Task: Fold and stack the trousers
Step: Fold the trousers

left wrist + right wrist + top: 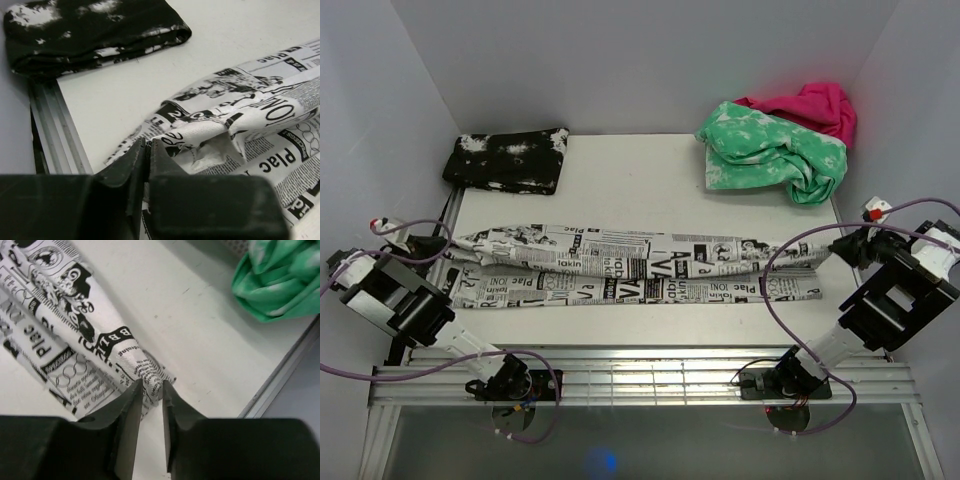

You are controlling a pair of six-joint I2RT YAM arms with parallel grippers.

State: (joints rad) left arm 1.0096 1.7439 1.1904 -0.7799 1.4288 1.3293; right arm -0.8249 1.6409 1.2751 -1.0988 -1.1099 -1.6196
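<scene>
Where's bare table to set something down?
Back middle, between black garment and green garment, behind the trousers. Thin strip between trousers and near rail. Crowded: back corners; trouser ends, pinched by left gripper and right gripper.

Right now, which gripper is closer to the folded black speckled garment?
Left. The left gripper pinches the trousers near the black garment; the right gripper holds their far end, across the table.

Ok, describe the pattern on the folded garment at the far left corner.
The folded garment is black with white speckles; top external view shows it best.
</scene>
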